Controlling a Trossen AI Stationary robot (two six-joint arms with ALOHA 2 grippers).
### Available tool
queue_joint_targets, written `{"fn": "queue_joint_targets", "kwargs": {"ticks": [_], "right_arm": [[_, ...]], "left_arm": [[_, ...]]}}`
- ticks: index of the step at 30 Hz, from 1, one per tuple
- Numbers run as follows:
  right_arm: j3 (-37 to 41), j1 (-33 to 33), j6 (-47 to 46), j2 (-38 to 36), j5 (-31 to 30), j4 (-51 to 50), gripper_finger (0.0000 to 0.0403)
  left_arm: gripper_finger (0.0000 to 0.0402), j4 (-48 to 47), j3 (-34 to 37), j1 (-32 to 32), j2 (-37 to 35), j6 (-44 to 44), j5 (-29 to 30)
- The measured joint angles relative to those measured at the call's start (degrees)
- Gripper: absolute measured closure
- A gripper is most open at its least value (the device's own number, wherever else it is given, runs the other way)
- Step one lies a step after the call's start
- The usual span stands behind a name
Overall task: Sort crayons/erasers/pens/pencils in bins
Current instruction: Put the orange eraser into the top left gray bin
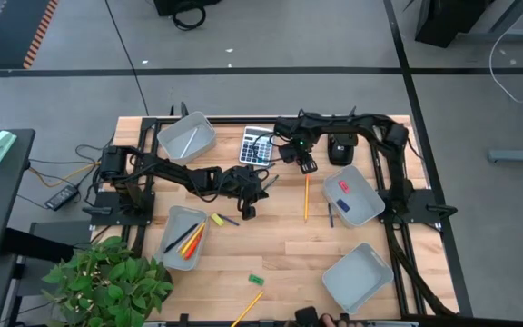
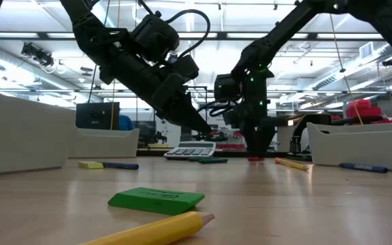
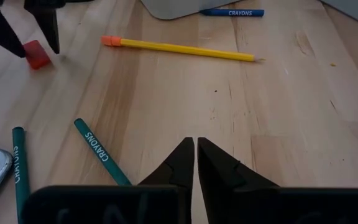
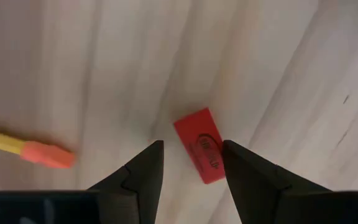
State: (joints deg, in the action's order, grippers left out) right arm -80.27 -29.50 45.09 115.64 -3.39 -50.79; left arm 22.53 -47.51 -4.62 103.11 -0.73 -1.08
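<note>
While the right gripper [image 4: 191, 163] hangs spread over the red eraser [image 4: 199, 145] at the frame's middle, it should drop straight, then squeeze. Left gripper [image 3: 196, 163] waits, nearly pressed together.

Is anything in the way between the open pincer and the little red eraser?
Nothing visible is. The right pincer hangs open right over the red eraser, whose near end shows between its fingers on bare wood. The yellow pencil lies off to one side, clear of the eraser.
</note>
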Motion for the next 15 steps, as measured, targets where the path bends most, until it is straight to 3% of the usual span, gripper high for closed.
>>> {"fn": "queue_joint_targets", "kwargs": {"ticks": [4, 15], "right_arm": [[-0.13, 0.04, 1.44, 0.96, -2.58, 0.89, 0.0228], [0.04, -0.35, 0.20, 0.82, -2.17, 1.71, 0.0231]], "left_arm": [[0.0374, -0.02, 0.00, 0.00, 0.00, -0.02, 0.00], [0.0375, 0.00, 0.00, 0.00, 0.00, -0.04, 0.00]]}}
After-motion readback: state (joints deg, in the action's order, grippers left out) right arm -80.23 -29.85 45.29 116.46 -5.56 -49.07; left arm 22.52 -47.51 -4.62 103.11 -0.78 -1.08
